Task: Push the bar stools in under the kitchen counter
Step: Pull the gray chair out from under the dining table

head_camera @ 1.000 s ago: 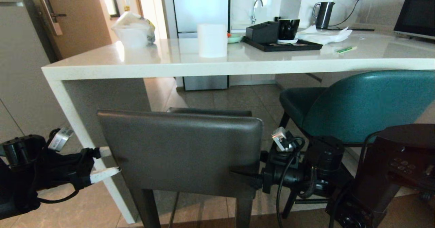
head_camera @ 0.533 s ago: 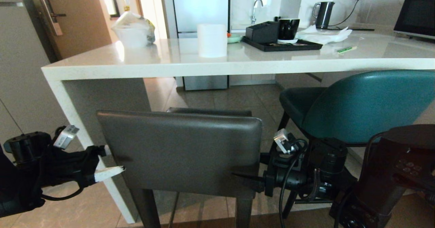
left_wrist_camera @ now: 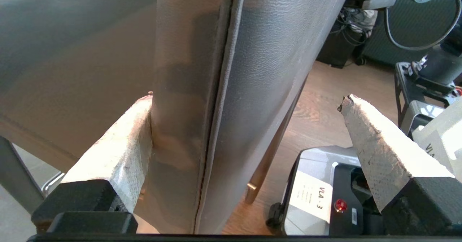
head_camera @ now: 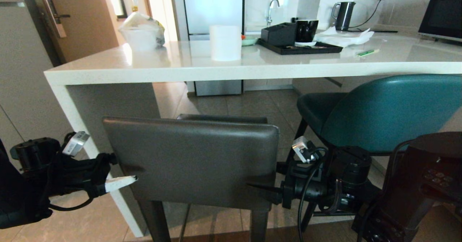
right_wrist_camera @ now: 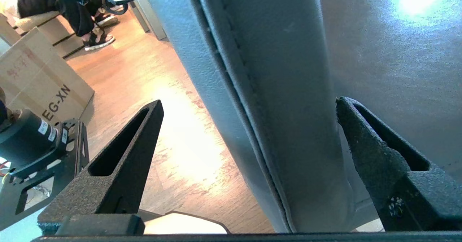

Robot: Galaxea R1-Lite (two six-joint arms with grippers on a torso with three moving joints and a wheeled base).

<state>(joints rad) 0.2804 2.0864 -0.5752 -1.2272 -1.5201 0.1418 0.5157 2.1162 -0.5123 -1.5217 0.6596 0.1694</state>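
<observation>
In the head view the grey stool [head_camera: 191,162] stood with its square back facing the robot, seat pointing under the kitchen counter [head_camera: 231,70], the back itself not yet beneath the slab's front edge. The teal stool [head_camera: 382,112] stood to its right, its seat partly under the slab. Open tiled floor lay beyond the grey stool under the counter. The left gripper [head_camera: 121,170] sat at the back's left edge with one white finger in front of the leather and the other hidden behind it; the right gripper [head_camera: 265,191] met the right edge low down. On the counter stood a white roll [head_camera: 225,42], a black tray [head_camera: 301,47] and a kettle [head_camera: 343,15]. No writing was readable here.

The left wrist view showed what the head view hid: the left gripper [left_wrist_camera: 249,105] spread wide astride the back's seamed edge, one white pad [left_wrist_camera: 119,148] touching the leather, the other standing clear. Behind it, a label on the robot's base [left_wrist_camera: 317,198] read "VLA - 3".

In the right wrist view the right gripper [right_wrist_camera: 249,108] also stood wide astride the opposite edge, one black finger [right_wrist_camera: 375,155] close against the leather, the other clear over wooden floor. A cardboard box [right_wrist_camera: 39,87] bore the letters "EG-XN", and a person's feet [right_wrist_camera: 97,36] showed beyond.
</observation>
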